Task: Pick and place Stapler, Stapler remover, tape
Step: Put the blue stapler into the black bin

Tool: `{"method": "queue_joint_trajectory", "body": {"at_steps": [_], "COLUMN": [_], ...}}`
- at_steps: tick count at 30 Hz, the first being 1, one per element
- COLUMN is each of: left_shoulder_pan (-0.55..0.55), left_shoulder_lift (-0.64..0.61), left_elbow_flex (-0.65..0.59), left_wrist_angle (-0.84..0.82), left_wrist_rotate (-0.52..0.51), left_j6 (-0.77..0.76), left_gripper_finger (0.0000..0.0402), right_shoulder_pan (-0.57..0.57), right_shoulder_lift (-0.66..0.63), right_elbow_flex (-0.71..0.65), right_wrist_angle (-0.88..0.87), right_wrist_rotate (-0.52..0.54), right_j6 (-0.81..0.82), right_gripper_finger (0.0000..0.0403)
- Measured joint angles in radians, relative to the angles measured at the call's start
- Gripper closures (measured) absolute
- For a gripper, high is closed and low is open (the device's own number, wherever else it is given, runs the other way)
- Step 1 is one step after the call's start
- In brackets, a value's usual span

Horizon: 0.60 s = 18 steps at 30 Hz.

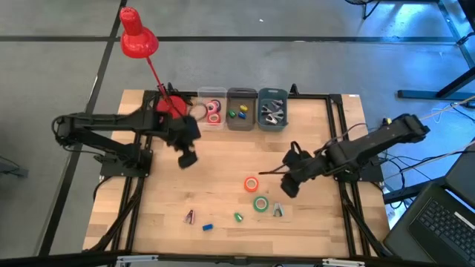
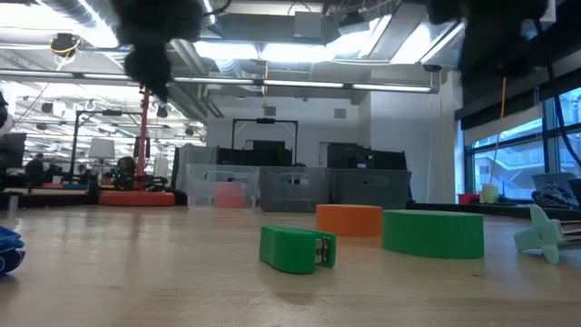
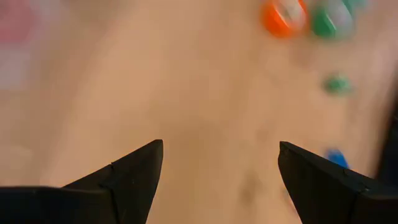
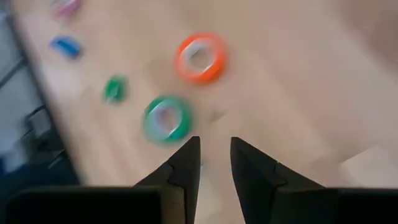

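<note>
An orange tape roll (image 1: pixel 251 183) and a green tape roll (image 1: pixel 260 203) lie flat near the table's middle. A grey stapler remover (image 1: pixel 277 211) sits beside the green roll. Small staplers lie toward the near edge: a green stapler (image 1: pixel 238 217) and a blue stapler (image 1: pixel 208 226). A purple piece (image 1: pixel 190 216) lies left of them. My right gripper (image 4: pixel 215 140) hovers just right of the orange roll (image 4: pixel 200 57) and green roll (image 4: pixel 166 118), its fingers a narrow gap apart and empty. My left gripper (image 3: pixel 221 144) hangs wide open and empty above bare wood, left of centre (image 1: pixel 185 157).
Three bins line the far edge: a clear bin (image 1: pixel 213 111) with tape rolls, a grey bin (image 1: pixel 241 115) with small staplers, and another bin (image 1: pixel 272 111) with metal removers. A red lamp (image 1: pixel 137 37) leans over the far left corner. Bare wood lies between the arms.
</note>
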Motion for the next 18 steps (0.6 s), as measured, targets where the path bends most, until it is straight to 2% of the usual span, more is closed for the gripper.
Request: {"method": "queue_joint_trajectory", "body": {"at_steps": [4,8,12,14,18], "left_shoulder_pan": [-0.142,-0.336,-0.523,-0.606,-0.719], "left_shoulder_lift": [0.0,0.0,0.021,0.052,0.166], "left_elbow_flex": [-0.087,-0.16,-0.207,-0.214,-0.214], "left_wrist_angle": [0.08,0.298,0.533,0.593,0.687], "left_wrist_rotate": [0.087,0.053,-0.117,-0.19,-0.223], "left_j6": [-0.124,-0.266,-0.345,-0.359,-0.375], "left_gripper_finger": [0.0096,0.0096,0.0096,0.0096,0.0096], "right_shoulder_pan": [-0.027,-0.094,-0.174,-0.207,-0.263], "right_shoulder_lift": [0.013,-0.01,-0.027,-0.032,-0.032], "right_elbow_flex": [0.0,0.0,0.0,0.0,0.0], "right_wrist_angle": [-0.006,-0.018,0.003,0.03,0.087], "right_wrist_rotate": [0.205,0.317,0.307,0.288,0.228], "right_j6": [-0.013,-0.012,-0.022,-0.062,-0.153], "right_gripper_finger": [0.0319,0.0319,0.0319,0.0319,0.0319]}}
